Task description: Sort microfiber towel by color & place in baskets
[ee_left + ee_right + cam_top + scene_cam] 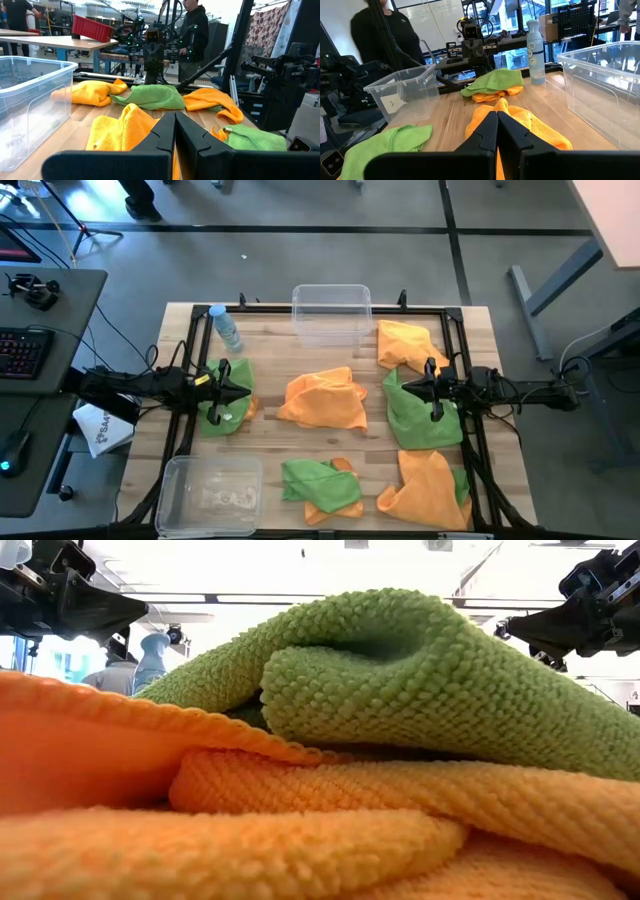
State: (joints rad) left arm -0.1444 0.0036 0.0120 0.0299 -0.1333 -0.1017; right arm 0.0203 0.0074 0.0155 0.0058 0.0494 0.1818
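On the pale wooden slatted surface soft microfiber cloths lie scattered, bright orange and bright green: a crumpled orange cloth in the middle, an orange one at the far right, a green one beneath the right arm, a green-and-orange pile at the near edge, another orange cloth at the near right, and a green cloth under the left arm. The left pincer hovers above that cloth, fingers pressed together, empty. The right pincer hangs over the green cloth, fingers likewise together, empty. One clear plastic rectangular tub stands at the far edge, another at the near left corner; neither holds a cloth. A small clear water bottle stands near the far left.
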